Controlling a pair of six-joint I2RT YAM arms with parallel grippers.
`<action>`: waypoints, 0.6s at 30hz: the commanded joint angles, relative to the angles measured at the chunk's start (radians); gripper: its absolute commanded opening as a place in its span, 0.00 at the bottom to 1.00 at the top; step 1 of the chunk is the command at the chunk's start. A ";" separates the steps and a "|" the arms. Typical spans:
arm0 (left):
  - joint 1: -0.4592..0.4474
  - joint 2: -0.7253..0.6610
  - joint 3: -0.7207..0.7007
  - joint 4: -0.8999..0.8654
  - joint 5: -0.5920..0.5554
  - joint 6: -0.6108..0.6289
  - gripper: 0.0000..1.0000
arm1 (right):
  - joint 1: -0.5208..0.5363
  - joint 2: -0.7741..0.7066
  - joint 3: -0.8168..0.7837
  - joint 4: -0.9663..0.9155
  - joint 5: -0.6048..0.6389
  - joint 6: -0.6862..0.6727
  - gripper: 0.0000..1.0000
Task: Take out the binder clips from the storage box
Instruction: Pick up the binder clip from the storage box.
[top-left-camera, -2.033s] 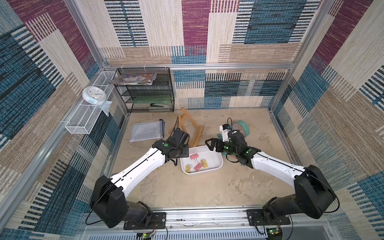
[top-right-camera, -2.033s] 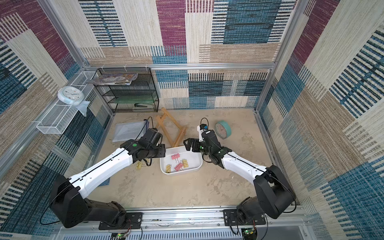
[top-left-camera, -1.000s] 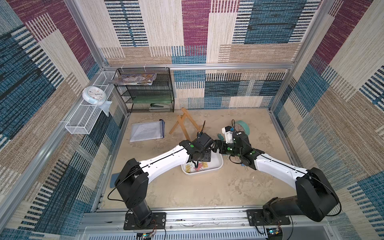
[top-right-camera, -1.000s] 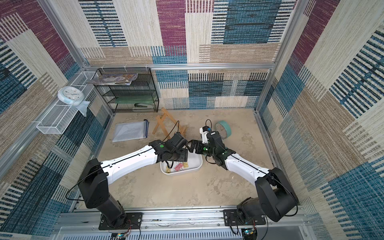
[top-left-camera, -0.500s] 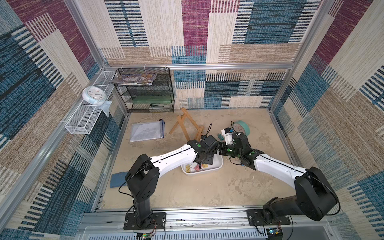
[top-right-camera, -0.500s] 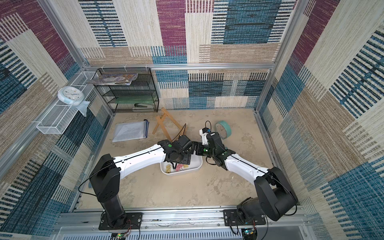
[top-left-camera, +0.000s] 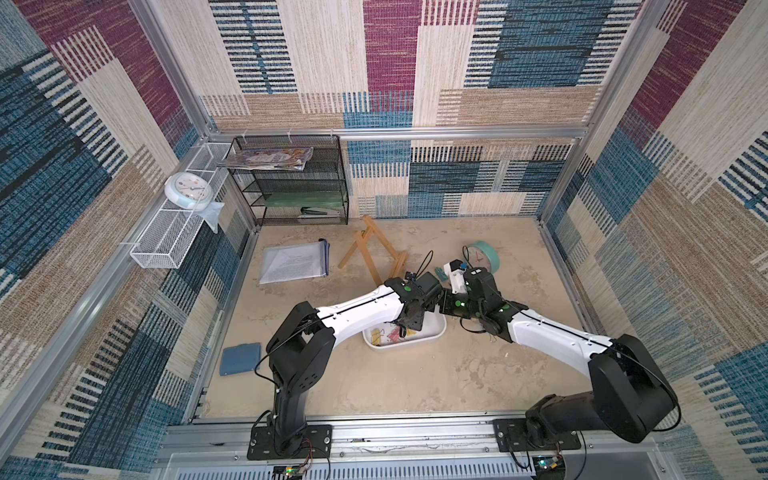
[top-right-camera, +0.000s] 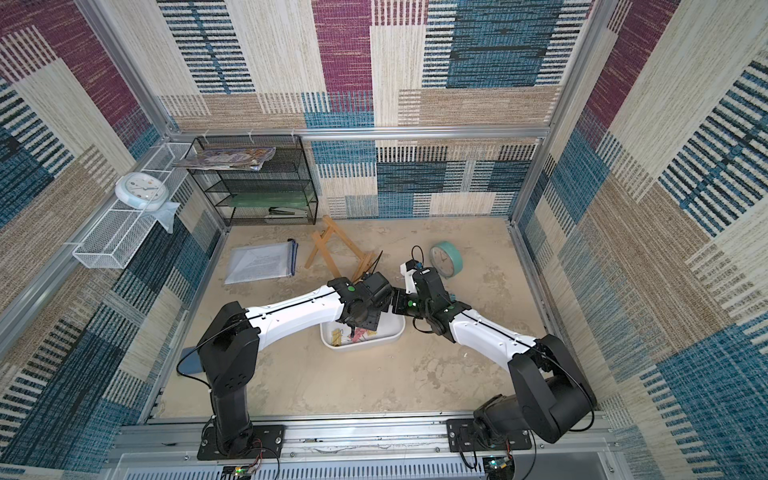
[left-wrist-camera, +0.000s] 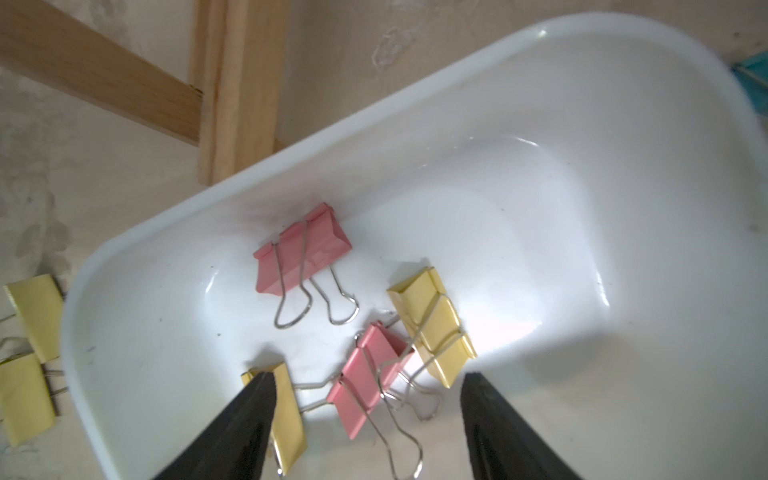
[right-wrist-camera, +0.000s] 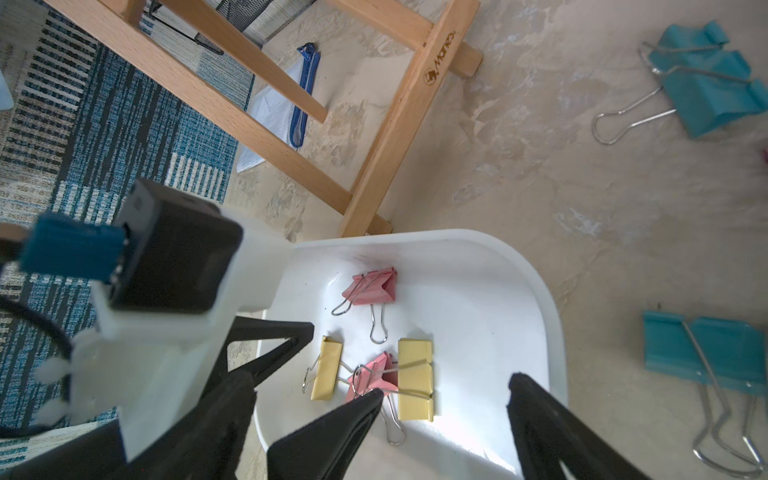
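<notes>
Left wrist view, stock of the storage box (left-wrist-camera: 415, 95): four binder clips (left-wrist-camera: 432, 332) on its smooth white floor, two pink, two yellow. Three lie bunched with wire handles crossed. The middle pink clip (left-wrist-camera: 361, 386) sits directly between the tips of the left gripper (left-wrist-camera: 368, 374), whose jaws stand moderately apart and hold nothing, one tip above the end of a yellow clip (left-wrist-camera: 286, 411), the other clear of the bunch. Likely reason for that stance: a straddle wide enough to close across the pink body. Risk noted: crossed handles may drag a neighbour along. The lone pink clip (left-wrist-camera: 301, 249) rests ahead of that gripper against the box wall, outside the straddle. Next, the right gripper (right-wrist-camera: 446, 384): jaws spread to their widest, empty, poised above the box rim beside the other gripper, probably waiting its turn, since both cannot work one bunch at once. Outside the box, apparently taken out already: two yellow clips (left-wrist-camera: 33, 324) on the table (left-wrist-camera: 62, 174) just past the box corner, to one side of the left gripper; teal clips (right-wrist-camera: 706, 95) off to one side of the right gripper, clear of the box. A wooden easel (right-wrist-camera: 399, 137) stands upright ahead of both grippers, one foot just beside the far rim; contact cannot be told. In both top views the box sits beneath the two wrists.
</notes>
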 joint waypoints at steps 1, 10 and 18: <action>0.010 0.015 0.011 -0.022 -0.091 0.030 0.74 | 0.002 -0.001 0.001 -0.022 -0.004 -0.008 0.99; 0.060 0.044 0.010 -0.011 -0.067 0.100 0.48 | 0.003 0.008 0.002 -0.023 -0.001 0.005 0.99; 0.075 0.094 0.026 0.000 -0.037 0.131 0.31 | 0.003 0.002 -0.005 -0.045 0.013 0.009 0.99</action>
